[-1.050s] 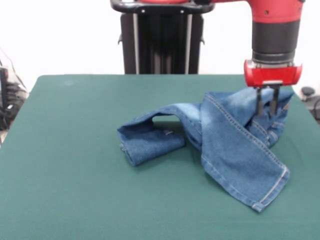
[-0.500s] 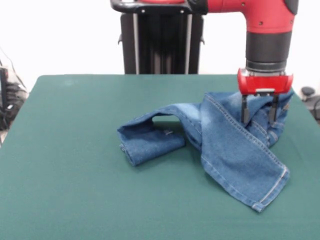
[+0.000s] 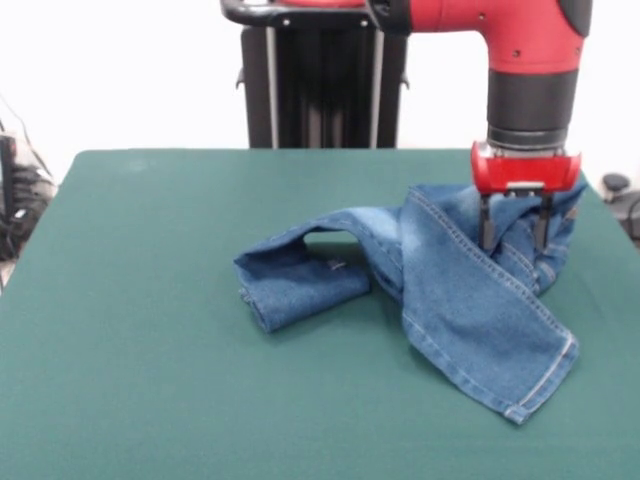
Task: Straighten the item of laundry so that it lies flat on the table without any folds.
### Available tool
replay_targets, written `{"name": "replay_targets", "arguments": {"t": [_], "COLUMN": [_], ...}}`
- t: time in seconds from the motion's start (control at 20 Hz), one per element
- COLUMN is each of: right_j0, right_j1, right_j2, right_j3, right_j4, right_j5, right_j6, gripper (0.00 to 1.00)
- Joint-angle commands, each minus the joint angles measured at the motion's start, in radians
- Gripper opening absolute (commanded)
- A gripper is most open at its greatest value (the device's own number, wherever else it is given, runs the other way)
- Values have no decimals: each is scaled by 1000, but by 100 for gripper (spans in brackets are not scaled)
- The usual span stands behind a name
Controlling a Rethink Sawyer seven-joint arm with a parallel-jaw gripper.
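Note:
The item of laundry [image 3: 460, 290], small blue denim jeans with orange-tan stitching, lies crumpled on the right half of the green table [image 3: 150, 350]. One leg runs down to a hem at the lower right; the other is folded over toward the left into a doubled flap. My gripper [image 3: 513, 243] hangs over the bunched waist part at the right, open, its two dark fingers [image 3: 487, 228] spread with their tips at the denim. Nothing is lifted between them.
The red arm comes down from the top right. The black pedestal [image 3: 320, 80] stands behind the table's far edge. Dark cables and gear [image 3: 20, 200] lie off the table's left side.
The gripper went from nearly shut to open and shifted slightly left and down. The jeans lie as before.

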Motion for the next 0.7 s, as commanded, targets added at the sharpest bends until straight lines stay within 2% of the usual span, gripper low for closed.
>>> {"name": "replay_targets", "arguments": {"t": [0.05,0.2,0.5,0.7], "right_j0": [8,-15,-76,-80], "right_j1": [39,29,52,58], "right_j2": [7,9,11,-3], "right_j3": [37,38,1,-26], "right_j4": [0,-14,-72,-73], "right_j5": [-79,-103,-249,-267], "right_j6": [175,163,141,133], "gripper": [100,100,100,100]}}
